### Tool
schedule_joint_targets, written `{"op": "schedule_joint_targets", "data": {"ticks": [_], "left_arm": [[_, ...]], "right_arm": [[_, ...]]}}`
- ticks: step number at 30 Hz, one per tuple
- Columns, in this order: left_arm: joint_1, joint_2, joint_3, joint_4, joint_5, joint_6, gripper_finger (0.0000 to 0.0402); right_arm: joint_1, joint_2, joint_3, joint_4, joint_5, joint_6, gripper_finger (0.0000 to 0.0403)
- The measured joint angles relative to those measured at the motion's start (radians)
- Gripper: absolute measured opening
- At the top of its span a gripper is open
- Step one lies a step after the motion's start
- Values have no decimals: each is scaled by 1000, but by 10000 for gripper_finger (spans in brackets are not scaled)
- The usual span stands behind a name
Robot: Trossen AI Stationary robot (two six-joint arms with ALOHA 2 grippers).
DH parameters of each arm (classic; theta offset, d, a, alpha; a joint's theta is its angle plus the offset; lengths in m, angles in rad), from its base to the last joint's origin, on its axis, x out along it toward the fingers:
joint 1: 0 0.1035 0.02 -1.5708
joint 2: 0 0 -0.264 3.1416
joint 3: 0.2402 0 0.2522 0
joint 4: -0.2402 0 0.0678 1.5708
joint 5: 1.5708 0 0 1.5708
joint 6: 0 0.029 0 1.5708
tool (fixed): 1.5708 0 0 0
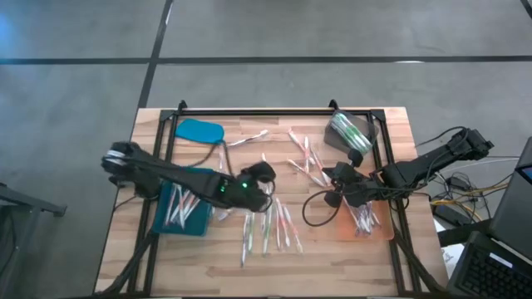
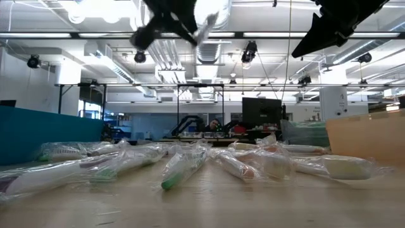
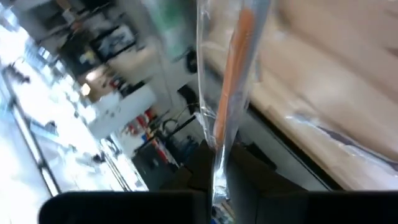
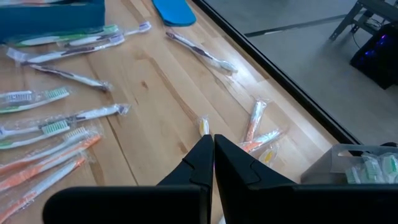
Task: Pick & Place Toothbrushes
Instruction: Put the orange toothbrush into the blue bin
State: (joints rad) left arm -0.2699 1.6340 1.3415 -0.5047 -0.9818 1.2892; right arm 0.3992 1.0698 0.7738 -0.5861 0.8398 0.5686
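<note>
Many toothbrushes in clear wrappers lie loose on the wooden table, also seen in the right wrist view. A teal tray at the left holds several, and so does an orange tray at the right. My left gripper hangs high over the table's middle, shut on an orange toothbrush in its wrapper. My right gripper hovers shut right of centre, above the table, holding nothing. My left gripper pinches the orange toothbrush between its two fingers, at one end of the clear wrapper. The rest of the toothbrush sticks out past the fingertips along the line of the fingers. It is lifted well clear of the table.
A blue lid lies at the far left. A grey container with green-white items stands at the far right. A black cable loop lies beside the orange tray. Black frame rails run along the table's edges.
</note>
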Motion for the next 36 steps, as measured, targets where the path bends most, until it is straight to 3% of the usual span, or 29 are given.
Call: {"op": "schedule_joint_targets", "data": {"ticks": [4,22,32,36], "left_arm": [[-1,-86,13,5,-53,-96,39],[-2,-439,20,31,-520,-837,26],[-4,-516,21,33,-526,-950,26],[-3,-526,22,33,-448,-948,27]], "right_arm": [[0,0,-2,-1,0,0,8],[0,0,-4,0,0,0,8],[0,1,-8,0,0,3,8],[0,1,-10,0,0,4,8]]}}
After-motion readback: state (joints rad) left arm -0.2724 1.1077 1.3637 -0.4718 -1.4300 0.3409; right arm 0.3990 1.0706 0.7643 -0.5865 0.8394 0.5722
